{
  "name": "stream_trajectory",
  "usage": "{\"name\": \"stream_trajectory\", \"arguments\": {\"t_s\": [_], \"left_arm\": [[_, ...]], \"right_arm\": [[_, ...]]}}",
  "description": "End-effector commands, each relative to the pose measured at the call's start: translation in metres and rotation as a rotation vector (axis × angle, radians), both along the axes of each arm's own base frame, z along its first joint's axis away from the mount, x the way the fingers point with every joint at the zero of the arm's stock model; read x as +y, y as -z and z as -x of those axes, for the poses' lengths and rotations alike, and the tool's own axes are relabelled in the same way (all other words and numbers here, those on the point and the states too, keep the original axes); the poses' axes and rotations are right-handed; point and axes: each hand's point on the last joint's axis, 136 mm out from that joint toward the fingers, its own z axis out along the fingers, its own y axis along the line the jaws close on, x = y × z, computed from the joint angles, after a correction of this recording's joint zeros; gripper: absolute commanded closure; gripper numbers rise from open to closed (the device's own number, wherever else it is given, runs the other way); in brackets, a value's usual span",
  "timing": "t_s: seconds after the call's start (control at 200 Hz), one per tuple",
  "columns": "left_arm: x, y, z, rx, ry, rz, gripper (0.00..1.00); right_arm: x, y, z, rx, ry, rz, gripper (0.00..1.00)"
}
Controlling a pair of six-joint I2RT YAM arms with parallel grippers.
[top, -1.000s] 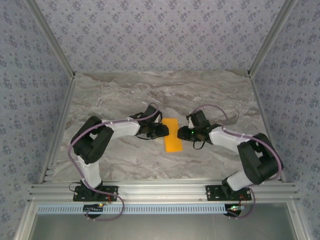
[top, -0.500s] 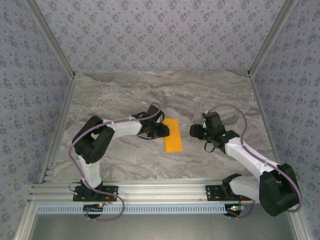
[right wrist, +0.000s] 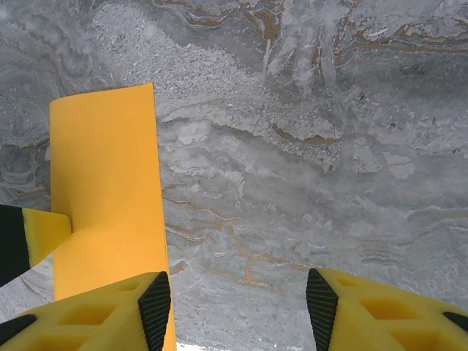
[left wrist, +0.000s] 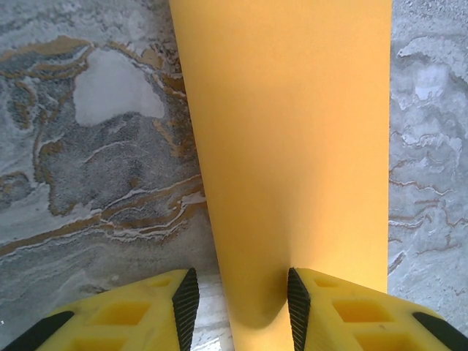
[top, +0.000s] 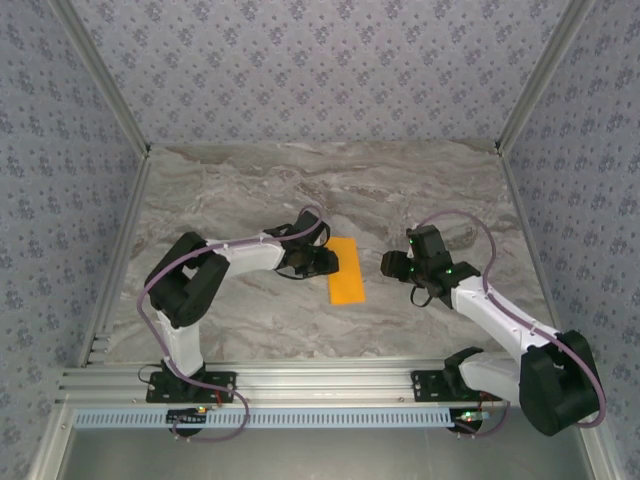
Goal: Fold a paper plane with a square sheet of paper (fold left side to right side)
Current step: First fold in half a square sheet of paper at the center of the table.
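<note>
left gripper had its jaws spread, with the near end of the thin orange-yellow paper sheet, folded to a narrow rectangle, lying flat between them at frame bottom. right gripper was also spread, over the bare grey marble table, with the sheet in the left of its frame. top view: sheet at centre, between both grippers.

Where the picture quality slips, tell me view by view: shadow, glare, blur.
Top external: even, soft light, no glare on the marble table. Left wrist: the folded orange paper is crisp, darkening into a soft shadow near the finger pads. Right wrist: marble veining sharp edge to edge, the paper evenly lit, no motion blur.
</note>
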Motion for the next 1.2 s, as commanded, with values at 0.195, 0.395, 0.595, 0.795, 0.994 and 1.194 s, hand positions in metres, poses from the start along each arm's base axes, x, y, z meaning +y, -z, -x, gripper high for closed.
{"name": "stream_trajectory", "arguments": {"t_s": [0.195,0.395,0.595,0.795,0.994,1.194], "left_arm": [[0.015,0.014,0.000,0.015,-0.021,-0.100,0.69],[0.014,0.014,0.000,0.017,-0.017,-0.098,0.65],[0.009,0.014,0.001,0.024,0.003,-0.080,0.63],[0.007,0.016,0.001,0.028,0.015,-0.079,0.63],[0.003,0.016,0.001,0.030,0.031,-0.078,0.62],[0.001,0.018,0.002,0.033,0.050,-0.093,0.61]], "right_arm": [[-0.008,0.003,0.006,0.014,0.010,0.027,0.44],[-0.009,0.003,0.006,0.014,0.010,0.026,0.43],[-0.009,0.004,0.006,0.014,0.012,0.027,0.43],[-0.008,0.004,0.006,0.015,0.008,0.020,0.43],[-0.003,0.004,0.007,0.019,-0.007,0.001,0.43],[0.000,0.006,0.007,0.026,-0.018,-0.013,0.43]]}}
